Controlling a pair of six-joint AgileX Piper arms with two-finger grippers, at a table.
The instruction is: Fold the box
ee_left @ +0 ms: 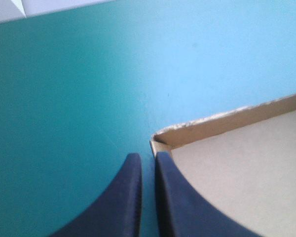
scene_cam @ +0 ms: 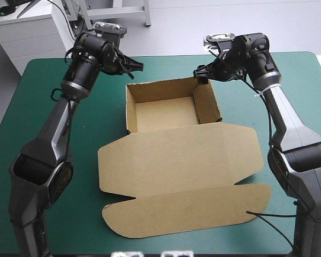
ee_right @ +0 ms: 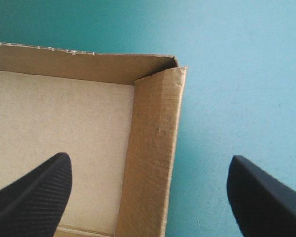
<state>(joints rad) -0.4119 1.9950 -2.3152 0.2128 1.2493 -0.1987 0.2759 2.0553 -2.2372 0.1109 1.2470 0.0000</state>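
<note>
Brown board box (scene_cam: 166, 115) sits at the middle of the teal-green tabletop (scene_cam: 43, 96) as an open tray with four walls raised. Its wide lid (scene_cam: 179, 160) lies flat toward the near edge, long axis running left to right. Right tool (ee_right: 149, 158) hovers wide open astride the tray's right wall (ee_right: 155, 123), close to the far-right corner. One black finger is over the tray floor and the other over bare cover outside; it grips nothing. Left tool (ee_left: 147, 157) has its fingers all but pressed together and empty, with the tray's far-left corner (ee_left: 160, 143) just ahead and slightly to one side. The right arm looks better placed to act: lowering it would bring that wall between its fingers. The lid is not yet folded.
</note>
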